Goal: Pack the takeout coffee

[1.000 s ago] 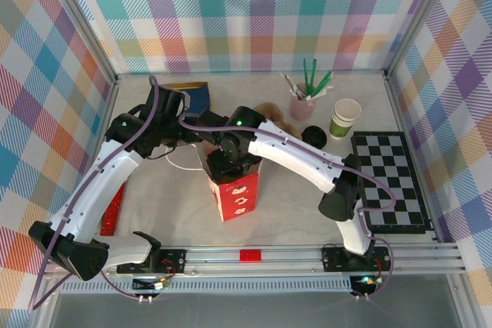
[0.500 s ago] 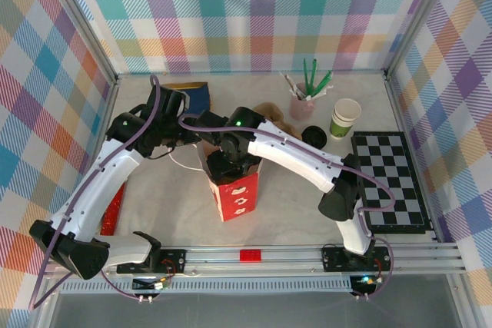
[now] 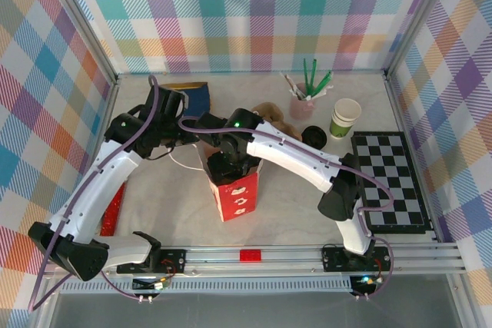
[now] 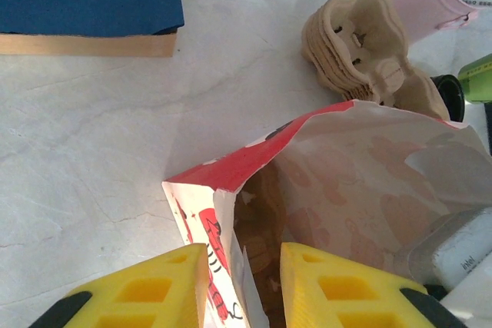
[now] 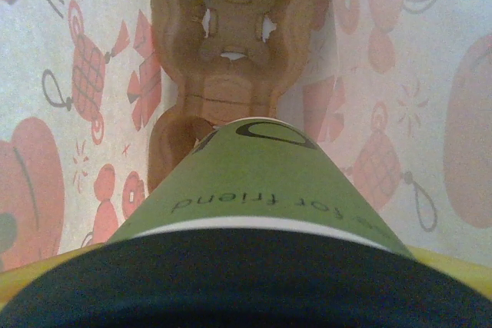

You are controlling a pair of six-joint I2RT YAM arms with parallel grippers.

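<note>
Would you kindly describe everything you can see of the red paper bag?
The red paper bag stands upright near the front middle of the table, mouth open. Its outside is red with white prints; the pale inside shows them through. The left end effector straddles one wall, jaws apart. Inside, a pulp carrier lies at the bottom, and the right end effector holds the takeout coffee above it.

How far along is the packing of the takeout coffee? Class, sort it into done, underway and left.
Done: the red bag stands open with a cardboard carrier inside. Underway: the right pincer holds the takeout coffee inside the bag, above the carrier, while the left pincer straddles the bag's rim. Left: seating the cup, letting go and pulling out.
</note>
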